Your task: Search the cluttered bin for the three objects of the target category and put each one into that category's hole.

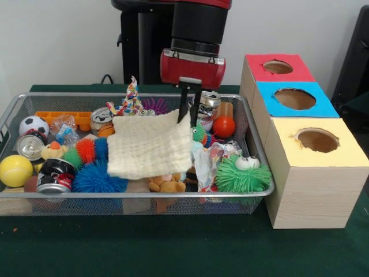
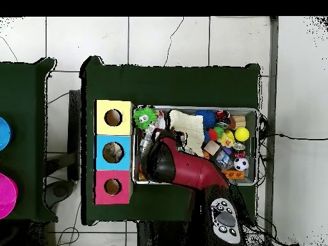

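Gripper (image 1: 189, 109) fingers, nearly closed and empty, hang at the white cloth's (image 1: 151, 146) far edge, so we should descend carefully toward the can (image 1: 64, 134) left of it.

My arm (image 1: 193, 55) is a glossy red shell under a black cylinder; my hand (image 1: 189, 107) is black.
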